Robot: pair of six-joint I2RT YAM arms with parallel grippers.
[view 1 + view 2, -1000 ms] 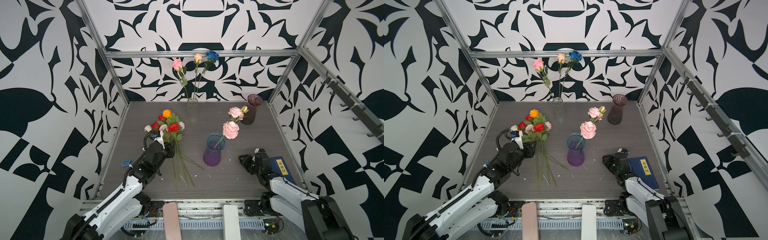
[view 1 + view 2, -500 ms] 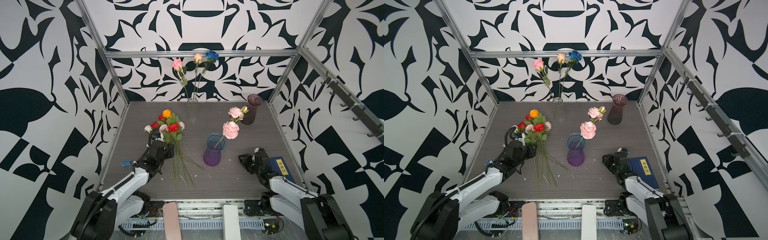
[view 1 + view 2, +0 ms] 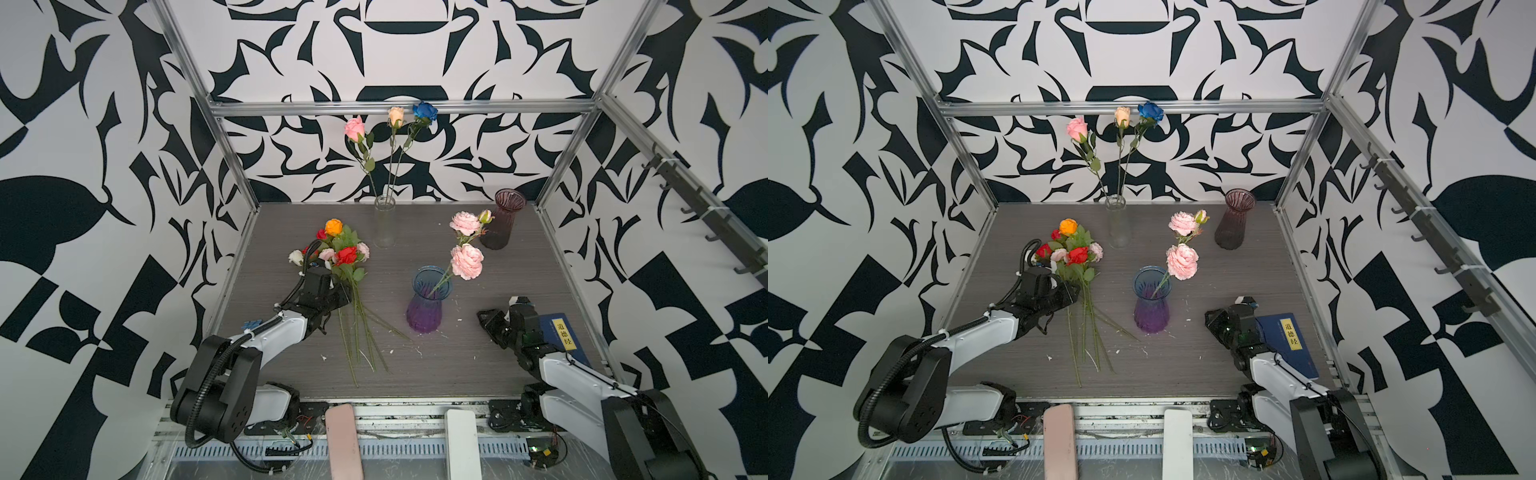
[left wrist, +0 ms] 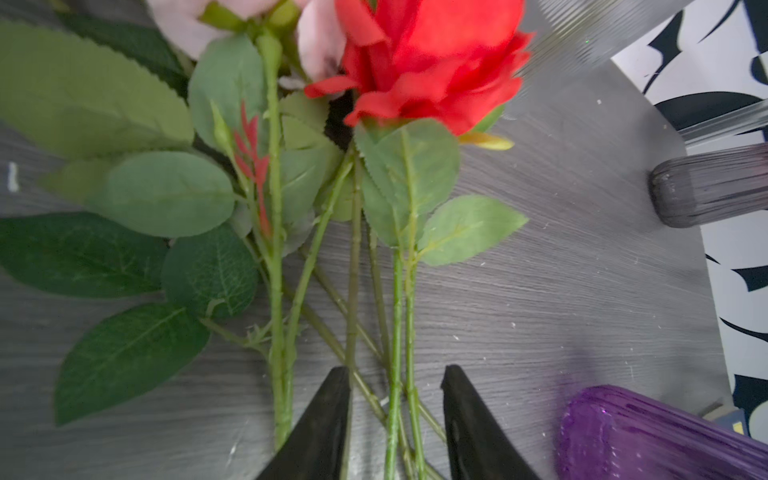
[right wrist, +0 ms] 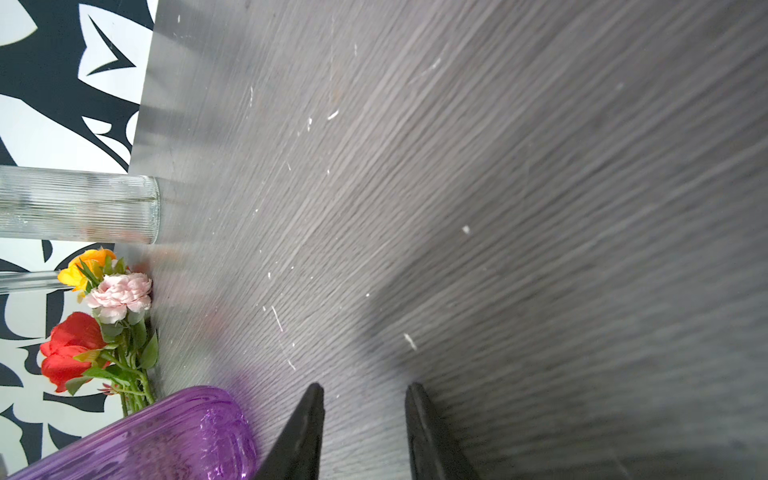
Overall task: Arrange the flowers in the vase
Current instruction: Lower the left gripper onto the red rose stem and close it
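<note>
Left end effector (image 4: 395,369) spread astride the flowers (image 4: 407,174) — right end effector (image 5: 365,386) spread above the table (image 5: 519,187).

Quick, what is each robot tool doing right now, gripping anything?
Left tool: open, astride thin green flower stems, none clamped.
Right tool: open, holding nothing.

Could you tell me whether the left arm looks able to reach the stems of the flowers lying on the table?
Probably yes: the left hand straddles several stems with its jaws apart, and nothing covers them.
</note>
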